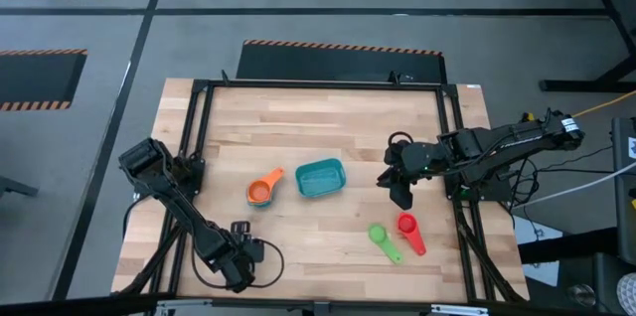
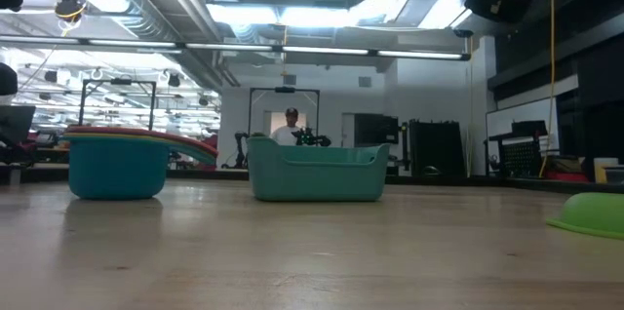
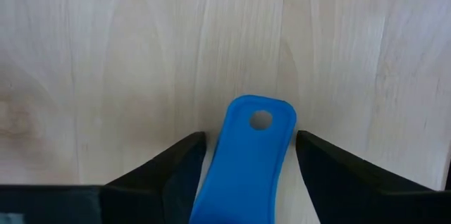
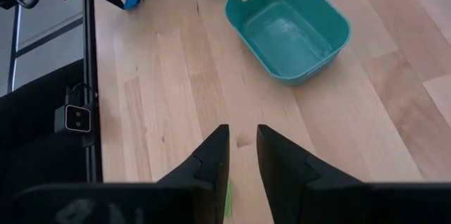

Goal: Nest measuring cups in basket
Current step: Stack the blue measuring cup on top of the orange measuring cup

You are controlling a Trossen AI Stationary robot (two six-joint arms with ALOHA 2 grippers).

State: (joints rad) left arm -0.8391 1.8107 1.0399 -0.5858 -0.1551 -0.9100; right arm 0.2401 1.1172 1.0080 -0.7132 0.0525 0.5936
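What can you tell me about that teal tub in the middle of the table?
The basket is a teal, rounded-rectangular tub that looks like smooth plastic, with a thick rim and a slot handle cut near one end. It stands upright and empty on the wooden table, near the middle. A stack of cups sits close beside it, apart. Nothing touches it but the table.

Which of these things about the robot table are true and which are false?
1. The teal basket has cups in it. False: it is empty.
2. A green cup and a red cup lie side by side on the table. True.
3. The left pincer has a blue cup handle between its fingers. True.
4. The right pincer holds the red cup. False: it holds nothing.
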